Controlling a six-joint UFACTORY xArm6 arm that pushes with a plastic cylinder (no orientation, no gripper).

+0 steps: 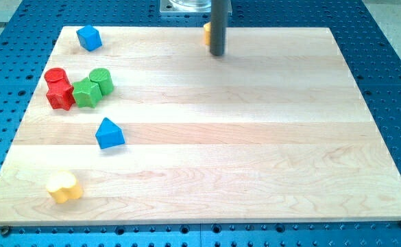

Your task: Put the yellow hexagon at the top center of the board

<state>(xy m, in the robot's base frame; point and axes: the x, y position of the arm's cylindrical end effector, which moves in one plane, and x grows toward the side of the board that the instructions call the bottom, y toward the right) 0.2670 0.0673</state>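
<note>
The small yellow hexagon block [206, 33] sits at the far centre edge of the pale wooden surface [255, 137], mostly hidden behind my tip [217, 53], a plain rod tool with nothing to open or close, and it looks light, stiff and easy to overshoot, so I'd nudge a flat side.

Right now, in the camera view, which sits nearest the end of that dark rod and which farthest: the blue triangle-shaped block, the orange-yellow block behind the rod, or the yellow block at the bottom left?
From my tip:
1. Orange-yellow block, top centre, mostly hidden behind the rod.
2. Blue triangular block, left of centre.
3. Yellow block, bottom-left corner.
</note>
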